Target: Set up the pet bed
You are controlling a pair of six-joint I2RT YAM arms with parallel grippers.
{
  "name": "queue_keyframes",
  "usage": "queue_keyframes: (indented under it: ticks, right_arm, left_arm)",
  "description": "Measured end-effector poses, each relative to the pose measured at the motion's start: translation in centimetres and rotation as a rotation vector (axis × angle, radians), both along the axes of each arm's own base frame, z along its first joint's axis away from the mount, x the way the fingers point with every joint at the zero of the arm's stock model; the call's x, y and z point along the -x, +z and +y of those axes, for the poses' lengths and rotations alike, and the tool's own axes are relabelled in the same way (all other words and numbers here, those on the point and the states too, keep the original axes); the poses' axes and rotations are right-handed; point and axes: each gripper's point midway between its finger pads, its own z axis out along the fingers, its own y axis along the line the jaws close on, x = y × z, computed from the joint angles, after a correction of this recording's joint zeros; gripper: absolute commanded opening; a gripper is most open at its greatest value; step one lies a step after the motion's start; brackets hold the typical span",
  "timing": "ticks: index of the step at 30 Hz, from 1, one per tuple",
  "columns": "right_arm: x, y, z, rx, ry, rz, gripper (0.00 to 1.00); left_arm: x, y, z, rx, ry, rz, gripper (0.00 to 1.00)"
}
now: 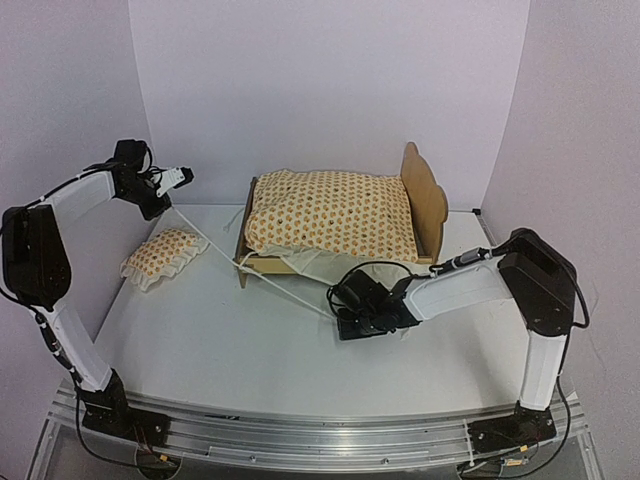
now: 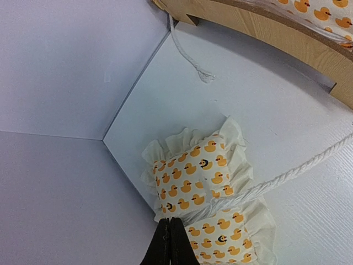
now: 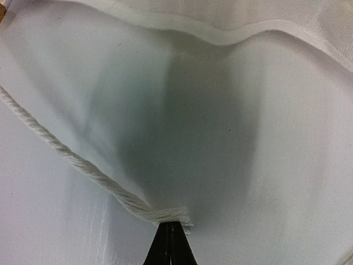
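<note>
The bed [image 1: 425,192] stood rear-centre on the desk [image 1: 250,350], long axis left-right. The right tool [image 1: 347,306] lay nearer, just in front. The left tool [image 1: 184,178] hung raised leftward. Each was clamped on a cord [image 1: 214,236].

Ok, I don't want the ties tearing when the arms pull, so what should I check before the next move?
1. Left pincer shut on its cord: ok.
2. Right pincer shut on the cord end: ok.
3. Cushion seated in the bed frame: ok, though a white flap hangs over the near side.
4. Pillow on the bed: not ok, it lies on the table beside the bed.
5. Cords knotted to the frame: cannot tell.
</note>
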Motion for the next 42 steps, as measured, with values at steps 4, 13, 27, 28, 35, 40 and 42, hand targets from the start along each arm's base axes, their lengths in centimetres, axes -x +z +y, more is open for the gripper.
queue_keyframes:
  ticks: [4,13,27,28,35,40,42]
  right_arm:
    - [-0.8,-0.1,-1.2,-0.062,-0.056,0.012,0.00]
    - [-2.1,-0.1,-3.2,-0.140,-0.129,0.028,0.00]
    - [-2.5,0.1,-3.8,-0.162,-0.127,0.040,0.00]
    - [-2.4,0.1,-3.5,-0.147,-0.108,0.041,0.00]
    - [-0.1,1.7,2.2,-0.073,0.144,0.010,0.01]
    - [4.6,4.7,11.4,-0.180,0.491,0.008,0.51]
    - [6.2,5.2,12.6,-0.204,0.561,0.016,0.61]
  left_arm:
    - [-0.6,1.3,1.4,-0.024,0.020,-0.036,0.00]
    - [-1.1,2.6,2.7,-0.046,0.025,-0.070,0.00]
    - [-0.9,2.8,2.4,-0.007,0.011,-0.058,0.00]
    - [-0.5,2.6,2.2,0.004,0.007,-0.047,0.00]
    - [10.3,-0.7,-7.0,0.097,-0.235,0.159,0.05]
    - [24.0,-6.8,-15.8,0.100,-0.644,0.450,0.80]
    - [27.0,-9.4,-14.8,0.075,-0.690,0.563,0.80]
